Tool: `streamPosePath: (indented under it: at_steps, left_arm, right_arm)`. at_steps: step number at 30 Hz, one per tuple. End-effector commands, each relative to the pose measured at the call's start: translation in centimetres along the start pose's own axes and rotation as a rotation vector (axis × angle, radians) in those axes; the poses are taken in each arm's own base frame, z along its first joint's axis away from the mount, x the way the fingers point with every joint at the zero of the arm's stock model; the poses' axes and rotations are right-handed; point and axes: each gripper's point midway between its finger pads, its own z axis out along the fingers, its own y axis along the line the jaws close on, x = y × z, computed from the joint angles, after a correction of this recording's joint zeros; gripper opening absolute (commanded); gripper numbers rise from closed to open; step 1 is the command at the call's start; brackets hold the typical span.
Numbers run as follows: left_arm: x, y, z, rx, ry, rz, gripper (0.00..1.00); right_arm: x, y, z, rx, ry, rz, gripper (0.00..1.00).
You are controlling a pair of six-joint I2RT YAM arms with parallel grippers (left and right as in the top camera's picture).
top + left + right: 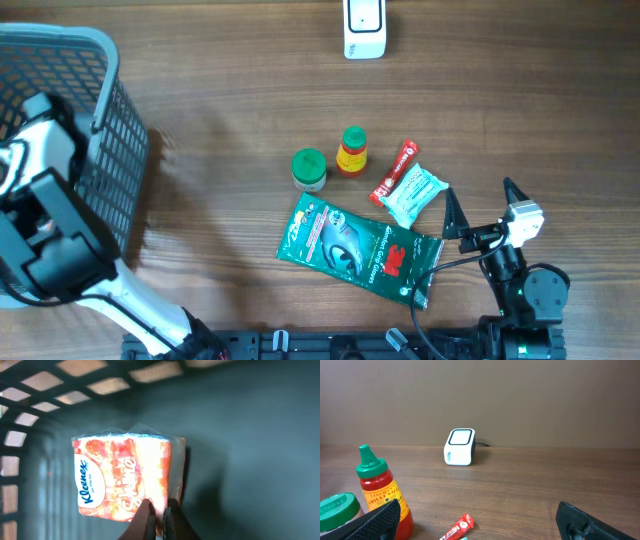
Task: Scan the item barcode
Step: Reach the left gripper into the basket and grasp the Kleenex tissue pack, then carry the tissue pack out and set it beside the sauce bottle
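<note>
The Kleenex pack (125, 475) lies inside the basket (110, 110), at the far left of the overhead frame. My left gripper (160, 510) is pressed together on the pack's lower edge, apparently pinching wrapper. The pack's long axis runs crosswise to the fingers. Only the left wrist view shows the pack; overhead, my arm hides it. The barcode scanner (364, 28) stands on the bench at upper centre, well apart. My right gripper (480, 192), at lower right, is spread and empty.
</note>
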Motion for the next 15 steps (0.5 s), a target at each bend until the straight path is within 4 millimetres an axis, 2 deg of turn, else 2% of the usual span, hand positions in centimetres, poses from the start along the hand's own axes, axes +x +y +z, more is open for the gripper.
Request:
streamPosePath:
  at_steps: [1,4,5,8,10,12,15]
  left_arm:
    - [-2.9,-1.7,-8.2,0.183,-0.138,-0.046,0.04]
    - [-4.6,-1.3,-13.5,0.288,-0.225,-0.092,0.04]
    - [-5.5,-0.7,-15.8,0.335,-0.263,-0.120,0.04]
    - [-7.4,1.5,-22.2,0.469,-0.365,-0.200,0.04]
    - [-8.3,3.8,-27.3,0.583,-0.445,-0.264,0.04]
    - [-8.4,5.8,-31.3,0.690,-0.509,-0.311,0.04]
    - [-7.1,7.6,-35.6,0.845,-0.530,-0.343,0.04]
  right_arm:
    - [-0.1,-0.1,0.0,0.006,-0.007,0.012,1.00]
    - [-0.1,-0.1,0.0,0.006,-0.007,0.011,1.00]
    - [-0.1,-0.1,0.0,0.006,-0.007,0.012,1.00]
    - [-0.1,-0.1,0.0,0.006,-0.007,0.011,1.00]
    - [-0.1,-0.1,0.0,0.006,-0.007,0.011,1.00]
    - [-0.1,-0.1,0.0,0.006,-0.007,0.011,1.00]
    - [-0.1,-0.1,0.0,0.006,-0.007,0.011,1.00]
